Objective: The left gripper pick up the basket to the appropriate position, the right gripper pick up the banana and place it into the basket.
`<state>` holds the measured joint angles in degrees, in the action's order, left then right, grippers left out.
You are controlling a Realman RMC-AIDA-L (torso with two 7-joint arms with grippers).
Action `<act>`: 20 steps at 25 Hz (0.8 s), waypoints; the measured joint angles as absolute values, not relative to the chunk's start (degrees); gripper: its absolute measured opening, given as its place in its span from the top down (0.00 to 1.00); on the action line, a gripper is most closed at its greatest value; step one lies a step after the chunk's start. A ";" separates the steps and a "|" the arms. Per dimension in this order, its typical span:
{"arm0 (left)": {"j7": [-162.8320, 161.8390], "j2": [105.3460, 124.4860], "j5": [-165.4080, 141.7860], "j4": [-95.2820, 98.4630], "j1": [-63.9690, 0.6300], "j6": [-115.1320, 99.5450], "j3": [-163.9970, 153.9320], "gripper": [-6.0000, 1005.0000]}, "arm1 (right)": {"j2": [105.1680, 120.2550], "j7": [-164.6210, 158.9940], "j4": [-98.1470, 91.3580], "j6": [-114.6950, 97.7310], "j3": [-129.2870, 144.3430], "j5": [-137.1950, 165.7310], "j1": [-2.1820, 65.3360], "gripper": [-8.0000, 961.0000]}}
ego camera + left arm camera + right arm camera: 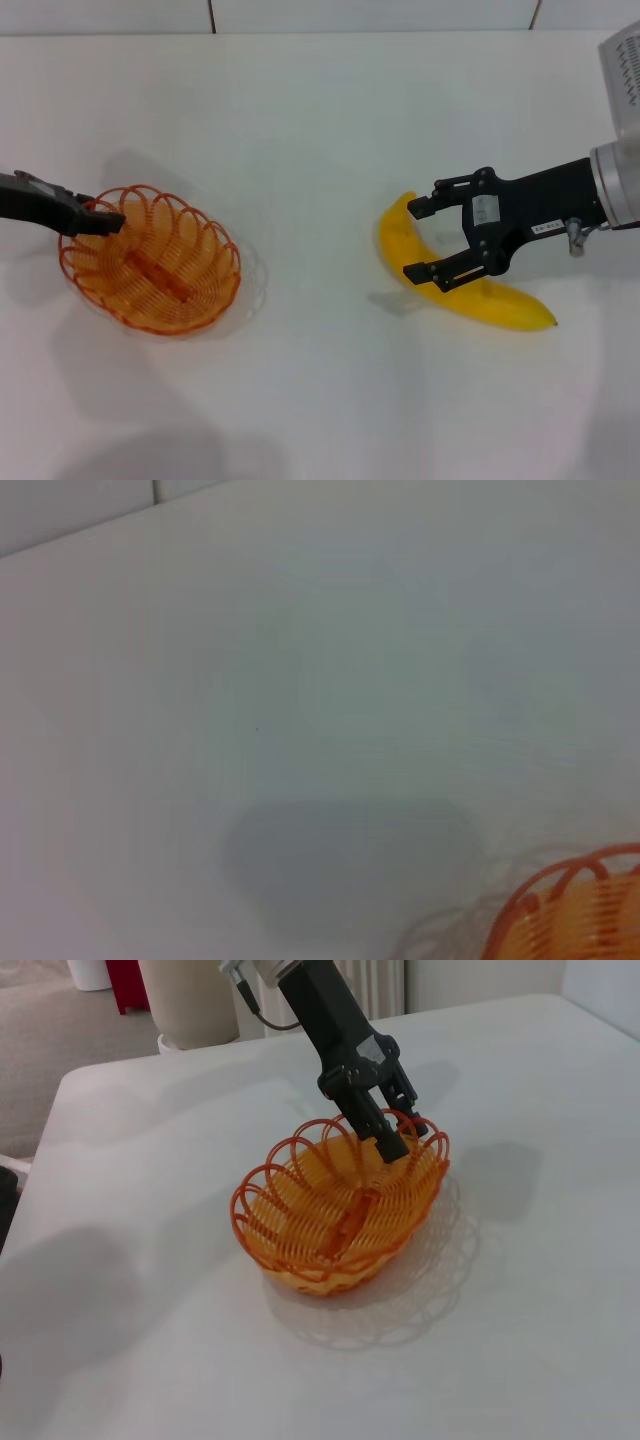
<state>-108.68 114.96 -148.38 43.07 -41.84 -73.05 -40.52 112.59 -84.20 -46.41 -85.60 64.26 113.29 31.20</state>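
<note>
The left gripper (108, 222) is closing at the basket (160, 275) rim, still mostly open. The banana (470, 290) lies well off from the basket, with the right gripper (425, 240) spread wide over it (white stickers on the claw, print unreadable).

I count one basket (150, 258) on my worktop (320, 130), a single shallow oval of orange looped plastic, and one banana (470, 285), yellow and unpeeled. I have two tools in sight: one left tool (100, 222), black on a silver-white wrist, and one right tool (425, 240), black on a silver-white wrist, each with two fingers. That makes one of each kind of object and two tools, all on one white worktop.
</note>
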 joint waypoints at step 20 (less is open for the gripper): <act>-107.94 113.65 -144.35 45.01 -41.94 -80.71 -40.26 0.90 | 112.59 -84.20 -46.40 -85.60 64.24 113.46 31.20 0.08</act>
<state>-107.94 113.65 -144.35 45.01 -41.94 -80.71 -40.26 112.59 -84.20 -46.40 -85.60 64.25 113.46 31.20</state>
